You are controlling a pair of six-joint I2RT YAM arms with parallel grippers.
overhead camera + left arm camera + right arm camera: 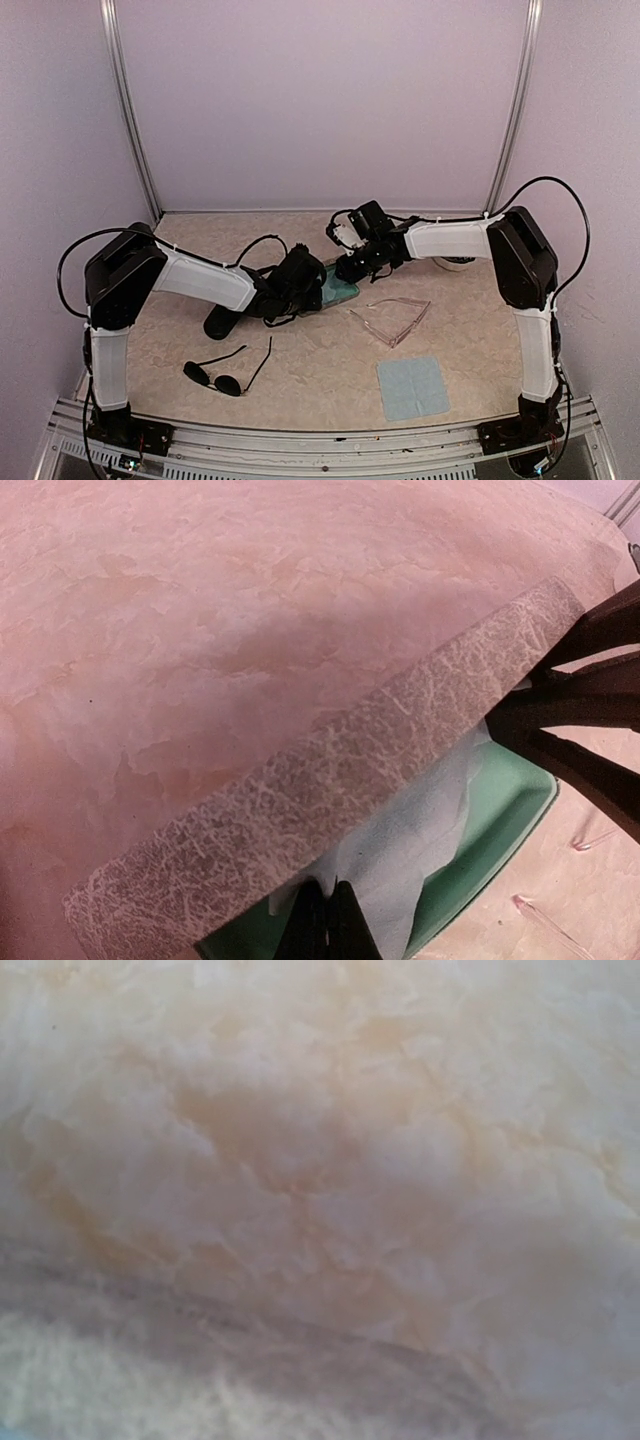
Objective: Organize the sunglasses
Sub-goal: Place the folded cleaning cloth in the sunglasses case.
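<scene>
The dark wire-frame sunglasses (225, 373) lie open at the table's front left. The clear pinkish sunglasses (392, 318) lie right of centre; both arm tips show in the left wrist view (545, 922). Both grippers are away from them, at the grey case (338, 288) with teal lining (500, 820). My left gripper (308, 283) (328, 920) is shut on a pale blue cloth (420, 850) lying inside the case. My right gripper (352, 268) (545, 685) is opening at the far corner of the raised grey lid (330, 770). Its own view is blurred and shows no fingers.
A black oval case (222, 322) lies under the left forearm. A second light blue cloth (412, 387) lies flat at the front right. A white object (457, 263) sits behind the right forearm. Walls enclose the table on three sides.
</scene>
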